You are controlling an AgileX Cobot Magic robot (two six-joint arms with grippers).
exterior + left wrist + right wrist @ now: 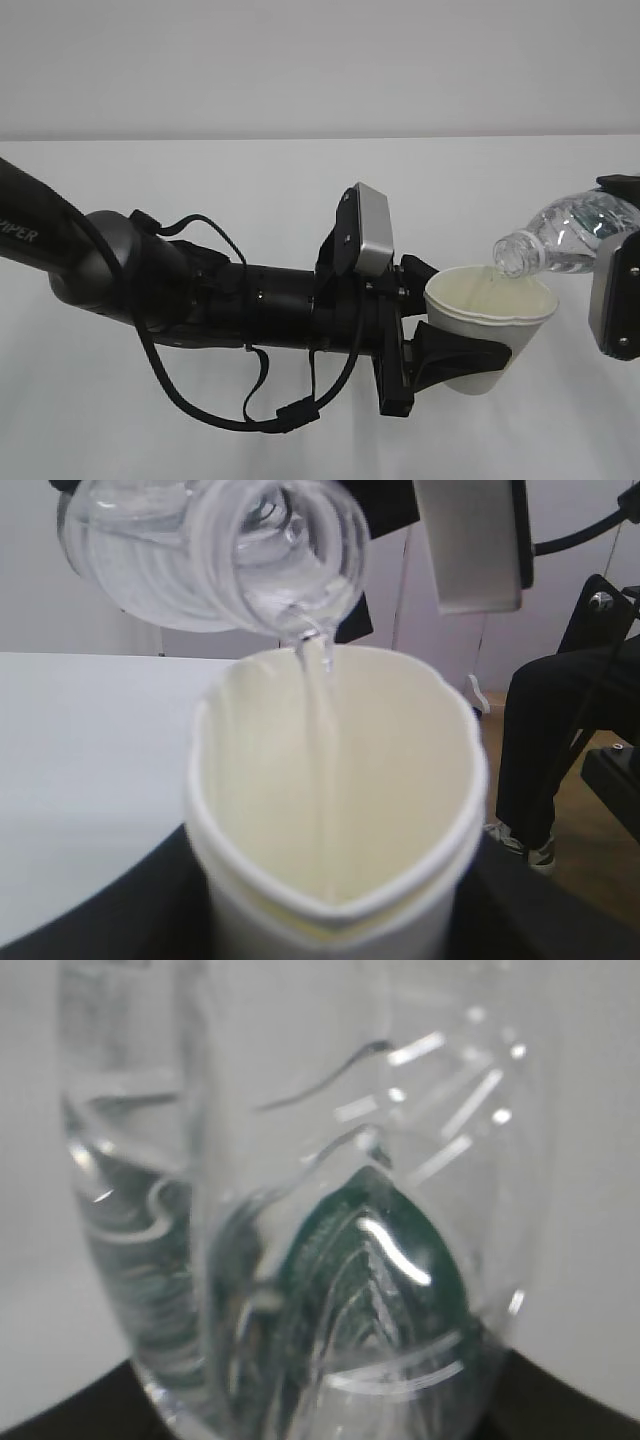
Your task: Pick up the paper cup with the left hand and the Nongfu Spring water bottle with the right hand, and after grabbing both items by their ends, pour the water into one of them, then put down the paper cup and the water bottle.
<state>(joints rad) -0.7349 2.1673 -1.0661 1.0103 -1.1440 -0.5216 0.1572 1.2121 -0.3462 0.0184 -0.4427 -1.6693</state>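
Above the white table (200, 420), the left pincer (455, 358) grasps the paper cup (490, 325) upright. The right pincer (618, 290) grasps the Nongfu Spring water bottle (565, 235), long axis tilted neck-down leftward, mouth just over the cup's right rim, water (320, 740) streaming in.

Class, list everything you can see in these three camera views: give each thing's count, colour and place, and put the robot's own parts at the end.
cup: one, white with cream inside, held off the table in the left gripper, rim squeezed out of round.
bottle: one, clear with green label, capless, tilted with its mouth over the cup.
water: one thin clear stream, falling from bottle into cup.
table: one, white, under both arms.
person: one, dark trousers, seated beyond the table, left wrist view only.
left gripper: one, black, shut on the cup.
right gripper: one, black and silver-grey, at right edge, holding the bottle.
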